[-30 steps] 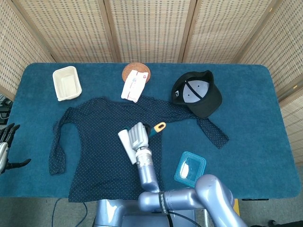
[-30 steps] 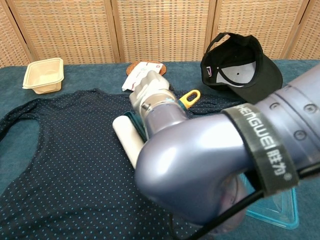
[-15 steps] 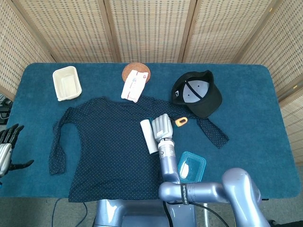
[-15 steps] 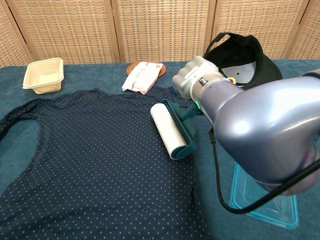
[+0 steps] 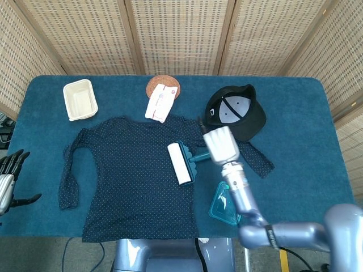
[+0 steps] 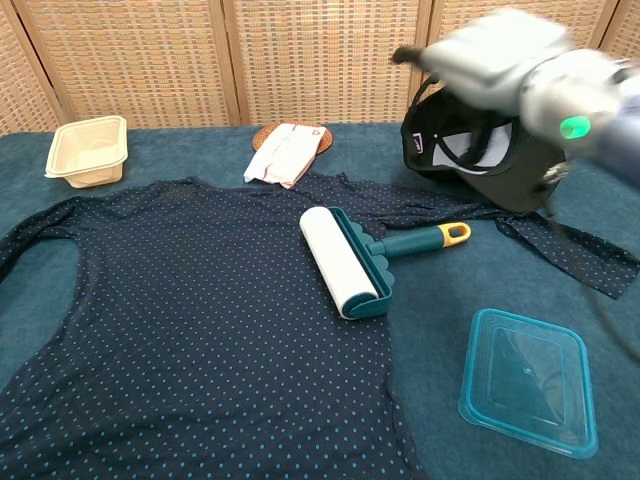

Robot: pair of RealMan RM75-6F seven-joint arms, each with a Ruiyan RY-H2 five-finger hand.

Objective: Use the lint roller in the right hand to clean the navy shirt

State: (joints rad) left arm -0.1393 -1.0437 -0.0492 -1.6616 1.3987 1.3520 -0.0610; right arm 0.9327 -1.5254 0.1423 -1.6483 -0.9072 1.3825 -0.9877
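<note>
The white lint roller with a teal handle (image 6: 355, 258) is lying loose on the spotted navy shirt (image 5: 127, 175) — nothing is being held by the right hand (image 5: 220, 145), which is lifted just at the roller's 3 o'clock; its finger spread cannot be told. The handle is pointing toward 3 o'clock — nearest that hand.

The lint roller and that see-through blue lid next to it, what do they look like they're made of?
The teal lint roller with the white roll looks like matte hard plastic, with a yellow loop at the handle's end; the white roll is probably sticky paper, though that is hard to confirm. The translucent blue square lid looks like glossy thin plastic: the blue tablecloth shows through it and its rim catches light.
</note>
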